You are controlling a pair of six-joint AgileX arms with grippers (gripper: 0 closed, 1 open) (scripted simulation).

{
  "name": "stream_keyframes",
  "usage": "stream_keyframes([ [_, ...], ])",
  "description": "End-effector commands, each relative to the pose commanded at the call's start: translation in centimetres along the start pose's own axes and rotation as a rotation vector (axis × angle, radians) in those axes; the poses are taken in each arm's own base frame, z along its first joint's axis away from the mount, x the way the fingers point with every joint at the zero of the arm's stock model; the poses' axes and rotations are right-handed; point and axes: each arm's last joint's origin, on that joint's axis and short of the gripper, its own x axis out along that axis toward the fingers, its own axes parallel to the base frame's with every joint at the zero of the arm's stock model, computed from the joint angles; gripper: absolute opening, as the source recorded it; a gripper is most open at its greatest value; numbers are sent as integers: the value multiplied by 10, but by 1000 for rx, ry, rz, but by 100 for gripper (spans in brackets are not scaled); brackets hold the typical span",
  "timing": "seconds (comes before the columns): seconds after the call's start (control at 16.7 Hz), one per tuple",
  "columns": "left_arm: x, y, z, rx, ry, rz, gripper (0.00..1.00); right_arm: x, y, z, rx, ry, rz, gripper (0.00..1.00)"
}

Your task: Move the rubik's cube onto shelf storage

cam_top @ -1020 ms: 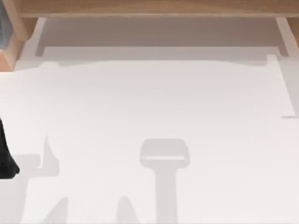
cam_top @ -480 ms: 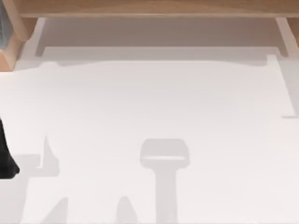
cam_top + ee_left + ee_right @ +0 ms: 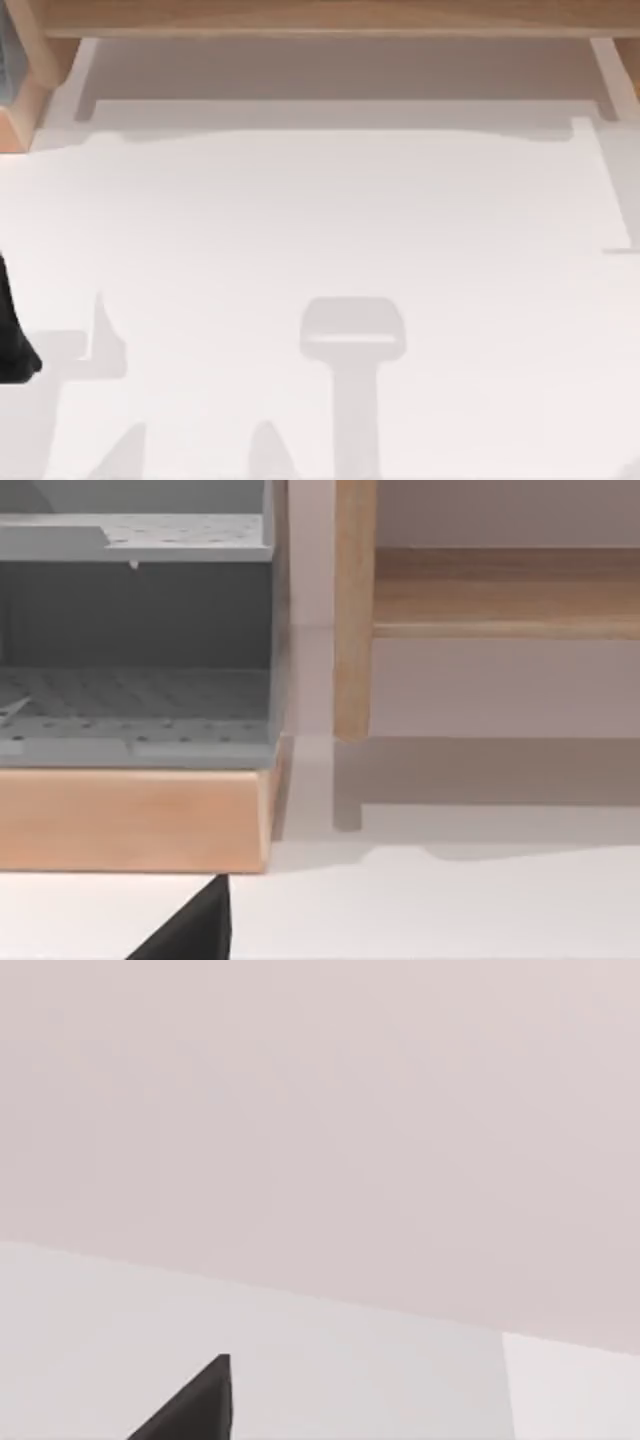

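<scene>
The rubik's cube is out of view. The shelf storage (image 3: 320,18) is a light-brown wooden board running along the table's far edge, with an upright support (image 3: 50,55) at its left. The left wrist view faces that upright (image 3: 352,610) and the board (image 3: 500,590) behind it. A dark part of my left arm (image 3: 12,340) sits at the table's left edge. A black tip of my left gripper (image 3: 190,930) pokes into the left wrist view, and a black tip of my right gripper (image 3: 190,1410) pokes into the right wrist view, over bare white surface.
A grey perforated rack (image 3: 130,610) on a wooden base (image 3: 130,820) stands just left of the shelf's upright, at the far left corner (image 3: 8,70). The white table (image 3: 320,220) carries grey shadows of the arms near its front.
</scene>
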Motion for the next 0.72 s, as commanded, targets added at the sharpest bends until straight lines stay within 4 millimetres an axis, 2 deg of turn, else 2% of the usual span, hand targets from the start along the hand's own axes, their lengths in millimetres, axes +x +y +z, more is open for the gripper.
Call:
stream_keyframes([
  [0.18, 0, 0, 0, 0, 0, 0, 100, -9, 22, 45, 125, 116, 192, 100],
  [0.42, 0, 0, 0, 0, 0, 0, 100, -27, 69, 92, 232, 286, 417, 100],
  [0.6, 0, 0, 0, 0, 0, 0, 100, -32, 108, 108, 272, 426, 550, 100],
  [0.72, 0, 0, 0, 0, 0, 0, 100, -28, 129, 108, 288, 512, 607, 100],
])
